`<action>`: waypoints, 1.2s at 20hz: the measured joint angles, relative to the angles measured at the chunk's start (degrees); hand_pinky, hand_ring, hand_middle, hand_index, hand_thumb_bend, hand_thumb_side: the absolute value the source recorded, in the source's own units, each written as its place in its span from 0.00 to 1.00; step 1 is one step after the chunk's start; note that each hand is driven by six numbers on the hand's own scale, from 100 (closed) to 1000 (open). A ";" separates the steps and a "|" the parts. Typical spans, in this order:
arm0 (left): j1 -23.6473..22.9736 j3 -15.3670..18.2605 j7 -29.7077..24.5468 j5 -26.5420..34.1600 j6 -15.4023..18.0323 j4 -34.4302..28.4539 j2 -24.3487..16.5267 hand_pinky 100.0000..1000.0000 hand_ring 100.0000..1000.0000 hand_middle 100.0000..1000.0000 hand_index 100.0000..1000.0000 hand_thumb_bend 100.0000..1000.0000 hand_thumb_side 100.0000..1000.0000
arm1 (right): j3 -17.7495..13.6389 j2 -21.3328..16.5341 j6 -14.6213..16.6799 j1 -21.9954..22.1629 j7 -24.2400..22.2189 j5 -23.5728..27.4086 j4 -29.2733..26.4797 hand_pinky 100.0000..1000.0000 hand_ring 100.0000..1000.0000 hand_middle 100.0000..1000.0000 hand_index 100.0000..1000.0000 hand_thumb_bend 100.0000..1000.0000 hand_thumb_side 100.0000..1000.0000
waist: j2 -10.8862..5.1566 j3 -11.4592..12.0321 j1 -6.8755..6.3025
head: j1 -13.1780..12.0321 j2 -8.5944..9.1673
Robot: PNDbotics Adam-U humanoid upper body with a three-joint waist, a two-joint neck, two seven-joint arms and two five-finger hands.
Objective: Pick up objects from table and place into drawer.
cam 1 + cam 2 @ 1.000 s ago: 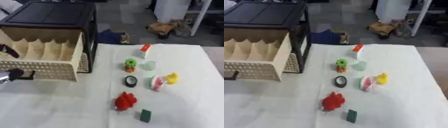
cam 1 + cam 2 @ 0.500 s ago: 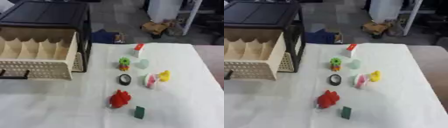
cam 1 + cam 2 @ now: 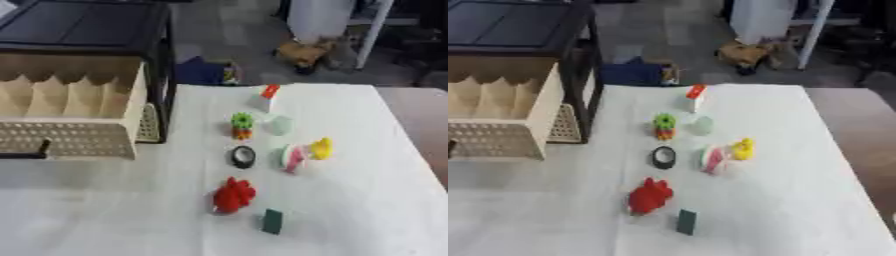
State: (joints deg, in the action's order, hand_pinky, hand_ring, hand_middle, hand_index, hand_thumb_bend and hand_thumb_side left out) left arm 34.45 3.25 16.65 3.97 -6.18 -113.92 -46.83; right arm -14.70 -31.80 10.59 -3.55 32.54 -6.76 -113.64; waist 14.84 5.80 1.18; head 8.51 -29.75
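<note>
Well, neither hand shows, so their state cannot be told; the drawer (image 3: 70, 115) stands pulled open at the left on the white table (image 3: 367, 210); right of it lie a red toy (image 3: 234, 195), green block (image 3: 272, 221), black ring (image 3: 243, 156), yellow duck (image 3: 321, 148) and green-orange piece (image 3: 241, 125).
</note>
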 measured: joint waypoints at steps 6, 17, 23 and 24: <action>-0.10 0.00 10.61 -1.24 4.37 0.00 5.91 0.00 0.00 0.04 0.78 0.24 1.00 | 1.05 -4.96 -3.06 -0.17 -0.19 0.02 0.00 0.66 0.63 0.60 0.82 0.00 1.00 | -0.14 0.01 0.08 | 0.21 -0.46; -3.03 -2.80 7.33 -6.09 11.66 0.01 13.09 0.33 0.29 0.47 0.91 0.00 1.00 | 1.78 -14.84 -11.75 -1.02 -3.68 -1.74 0.00 0.66 0.64 0.62 0.83 0.15 1.00 | -0.40 -0.84 0.23 | -0.30 -0.47; -5.20 -3.44 3.07 -6.79 12.47 0.02 15.53 0.51 0.47 0.58 0.92 0.00 1.00 | 2.25 -18.08 -16.19 -2.34 -7.18 -2.36 0.00 0.69 0.67 0.65 0.84 0.32 1.00 | -0.52 -1.00 0.31 | -0.29 -0.49; -5.30 -3.44 2.86 -6.86 12.67 0.02 15.78 0.52 0.48 0.58 0.92 0.00 1.00 | 2.44 -18.70 -16.77 -2.57 -7.96 -2.81 0.00 0.69 0.67 0.65 0.84 0.33 1.00 | -0.56 -0.97 0.31 | -0.28 -0.55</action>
State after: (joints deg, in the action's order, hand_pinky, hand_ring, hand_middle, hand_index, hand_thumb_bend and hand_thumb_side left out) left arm 29.15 -0.19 19.51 -2.88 6.49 -113.90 -31.05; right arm -12.26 -50.50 -6.18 -6.12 24.58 -9.57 -113.64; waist 14.28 4.82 1.49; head 8.22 -30.31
